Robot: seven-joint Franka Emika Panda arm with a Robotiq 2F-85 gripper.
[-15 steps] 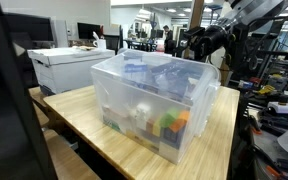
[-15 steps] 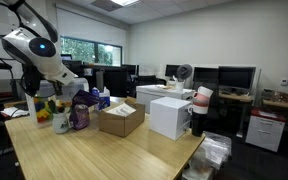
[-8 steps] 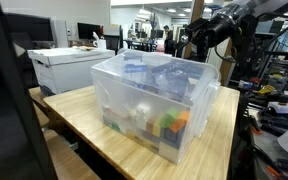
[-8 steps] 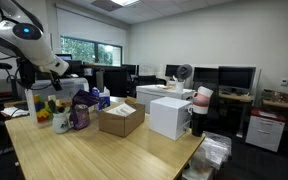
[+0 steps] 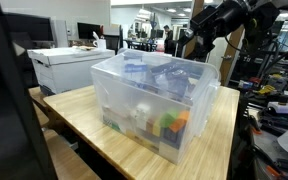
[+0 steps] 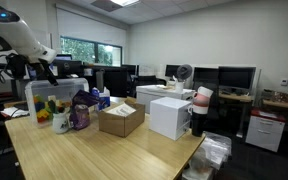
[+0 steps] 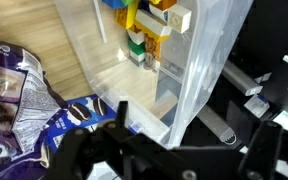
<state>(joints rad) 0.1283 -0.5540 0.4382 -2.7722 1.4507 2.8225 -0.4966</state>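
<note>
Hovering just above the clear plastic bin (image 5: 119,85) on the desk (image 5: 84,130), the fingers (image 7: 89,155) stand spread and empty over the toy blocks (image 7: 149,25) lying loose inside, kept together by its walls.

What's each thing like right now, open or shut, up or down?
Fingers, open, holding nothing.
Clear bin, upright, no lid.
Toy blocks, piled in the bin.
Snack bags, crumpled, on the desk.
White box, lid on.
</note>
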